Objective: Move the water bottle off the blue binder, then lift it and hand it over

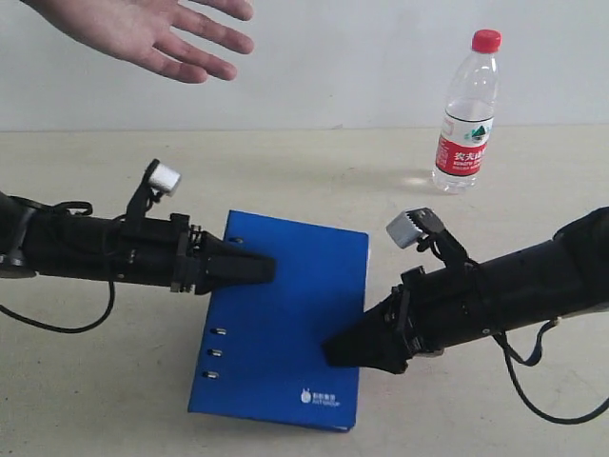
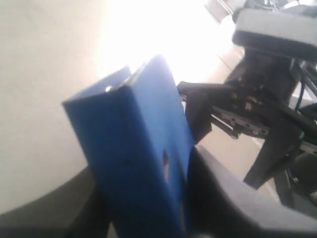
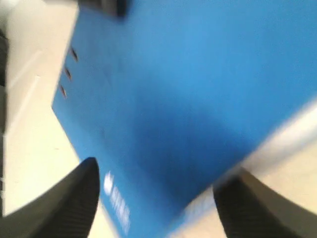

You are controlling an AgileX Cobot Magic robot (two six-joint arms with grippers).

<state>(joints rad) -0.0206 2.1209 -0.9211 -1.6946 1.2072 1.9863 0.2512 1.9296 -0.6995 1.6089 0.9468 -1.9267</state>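
You have one bottle (image 1: 468, 114), and it wears one red cap (image 1: 486, 40) and one label (image 1: 463, 148). There is one binder (image 1: 285, 314), and one bench (image 1: 95, 400) under everything. You can count two end effectors: the left end effector (image 1: 257, 269) and the right end effector (image 1: 347, 350). The right wrist view shows two dark fingers (image 3: 74, 198) on that one. Two small grey camera boxes (image 1: 164, 176) show, one per arm. On the binder, count three rivets (image 1: 215, 351) in a row (and one white logo (image 1: 317, 395)). One human hand (image 1: 143, 29) is in sight.
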